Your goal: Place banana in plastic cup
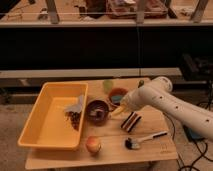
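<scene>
Arm [165, 100] comes in from the right edge: white, thick, with its elbow high over the back right of the worktop [112, 152]. The forearm slopes down and left to the middle.

Gripper [121, 106] is at the low end of the arm, just in front of the orange bowl [118, 93] and just right of the dark bowl [97, 109]. It's mostly hidden by the wrist, and I can't tell whether it's clenched or released.

Banana [116, 112] shows only as a short pale yellow sliver poking out at the arm's tip, between the dark bowl and a dark striped block [131, 121]. The rest is hidden under the arm. I can't tell if it's gripped, lifted or lying on the worktop.

Plastic cup [108, 85] is upright at the back of the worktop, just left of the orange bowl and behind the gripper. It's apart from the banana.

- Yellow tray [42, 125] fills the left side. A pale crumpled thing with dark bits [75, 111] sits at its right wall, but I can't make out what it is.
- Apple [93, 145] is at the front, near the tray's corner.
- Brush [145, 138] is at the front right, below the arm.
- There's a small dark item behind the arm at the back edge, too unclear to name.
- The arm's base is cut off at the right edge.
</scene>
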